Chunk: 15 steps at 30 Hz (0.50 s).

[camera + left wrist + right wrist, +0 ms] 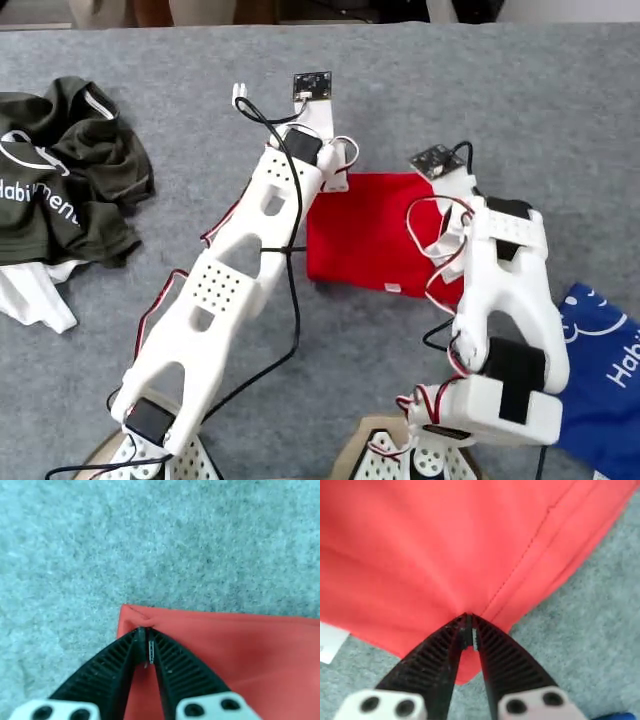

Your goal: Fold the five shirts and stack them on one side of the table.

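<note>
Dark green shirt (70,170) crumpled at table's left edge, white shirt (35,300) partly covered beneath it. Bare grey table (520,90) left open beside heap and along far side. Red shirt (370,235) laid flat as rectangle at centre. One corner pinched by clenched left gripper (146,636). Opposite side nipped near seamed edge by clenched right gripper (469,622). Blue shirt (600,370) lies at right edge, cut off by frame.

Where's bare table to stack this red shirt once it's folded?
Widest bare table: the far right corner, beyond the blue shirt and right of the red shirt. Also the strip between the dark green shirt and the left arm. Crowded: the middle, where left gripper and right gripper pinch the red shirt.
</note>
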Tool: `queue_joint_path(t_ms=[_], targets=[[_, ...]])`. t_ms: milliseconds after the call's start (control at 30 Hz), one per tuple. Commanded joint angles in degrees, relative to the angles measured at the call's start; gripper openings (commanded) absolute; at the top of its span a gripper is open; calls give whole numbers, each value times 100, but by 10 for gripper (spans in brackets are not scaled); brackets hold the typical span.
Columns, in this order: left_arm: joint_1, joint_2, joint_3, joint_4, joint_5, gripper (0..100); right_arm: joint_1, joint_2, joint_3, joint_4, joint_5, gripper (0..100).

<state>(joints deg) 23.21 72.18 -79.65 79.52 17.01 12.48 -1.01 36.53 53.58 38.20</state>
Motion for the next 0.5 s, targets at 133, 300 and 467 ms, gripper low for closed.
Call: queue_joint_path(t_ms=[133,300,467], targets=[[-35,-136,-70,-18,-18,31,110,-259,-505,334,79,8],[-35,-681,-246,905,9,133,119,-954,-901,1011,105,9],[-44,-1015,-404,1380,0,171,145,-1262,-1147,1521,-62,9]])
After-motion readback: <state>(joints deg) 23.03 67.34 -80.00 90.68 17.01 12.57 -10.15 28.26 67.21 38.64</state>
